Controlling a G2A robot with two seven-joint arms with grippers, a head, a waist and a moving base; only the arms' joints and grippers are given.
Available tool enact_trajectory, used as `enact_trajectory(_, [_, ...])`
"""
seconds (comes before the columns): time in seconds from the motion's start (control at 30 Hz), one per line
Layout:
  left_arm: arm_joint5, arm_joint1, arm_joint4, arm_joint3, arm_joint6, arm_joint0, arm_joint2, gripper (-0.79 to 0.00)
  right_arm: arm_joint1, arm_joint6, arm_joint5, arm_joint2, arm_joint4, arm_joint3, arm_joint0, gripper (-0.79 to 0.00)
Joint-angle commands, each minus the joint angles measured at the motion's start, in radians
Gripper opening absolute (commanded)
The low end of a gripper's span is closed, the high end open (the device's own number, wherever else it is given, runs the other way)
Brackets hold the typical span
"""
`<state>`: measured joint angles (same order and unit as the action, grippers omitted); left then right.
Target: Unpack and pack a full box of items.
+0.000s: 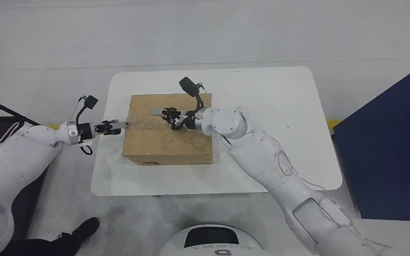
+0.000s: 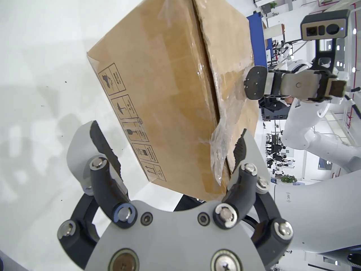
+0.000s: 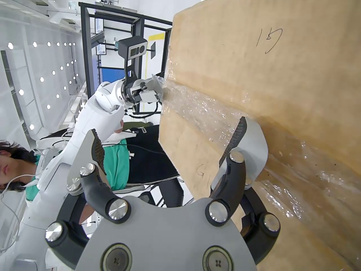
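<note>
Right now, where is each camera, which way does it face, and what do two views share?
Top view: above the arms, looking down at box and table; both arms show.
Left wrist view: from that wrist, at the box's end; own left gripper, open.
Right wrist view: from that wrist, along the box's top; own right gripper, open.
Shared: each wrist view also shows the other arm's gripper.

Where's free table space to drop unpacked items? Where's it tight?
Widest bare patch: table between the box and its right edge, far half; the right arm overhangs the near half. Thin strips behind and in front of the box. Crowded: box's left side, left pincer; box top, right pincer.
</note>
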<state>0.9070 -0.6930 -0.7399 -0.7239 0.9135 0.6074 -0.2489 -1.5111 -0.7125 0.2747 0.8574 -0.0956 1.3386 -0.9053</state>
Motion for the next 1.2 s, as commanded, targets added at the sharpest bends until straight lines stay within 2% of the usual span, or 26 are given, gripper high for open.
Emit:
enact_trajectory(0.0, [0.002,0.001,-0.005,0.001,-0.003,0.000,0.003,0.000,0.000,0.000,0.000,0.000,0.000,0.000,0.000,0.000])
enact_trajectory(0.1, [0.003,0.001,-0.008,0.001,-0.003,-0.002,0.007,0.000,-0.001,0.004,0.001,-0.005,-0.005,0.011,-0.002,0.000])
enact_trajectory(0.17, [0.003,0.001,-0.008,0.001,-0.003,-0.002,0.007,0.000,-0.003,0.015,0.037,-0.017,-0.005,0.033,-0.011,0.000])
enact_trajectory(0.3, [0.003,0.001,-0.008,0.001,-0.003,-0.002,0.007,0.000,-0.024,0.035,0.109,-0.046,0.035,-0.021,0.036,0.000])
enact_trajectory(0.4, [0.003,0.001,-0.008,0.001,-0.003,-0.002,0.007,0.000,-0.046,0.041,0.115,-0.077,0.076,-0.081,0.085,0.000])
enact_trajectory(0.6, [0.003,0.001,-0.008,0.001,-0.003,-0.002,0.007,0.000,-0.089,0.076,0.104,-0.123,0.152,-0.191,0.161,0.000])
enact_trajectory(0.9, [0.003,0.001,-0.008,0.001,-0.003,-0.002,0.007,0.000,-0.152,0.069,0.067,-0.191,0.227,-0.341,0.259,0.000])
enact_trajectory(1.17, [0.003,0.001,-0.008,0.001,-0.003,-0.002,0.007,0.000,-0.199,0.072,-0.010,-0.220,0.277,-0.439,0.312,0.000])
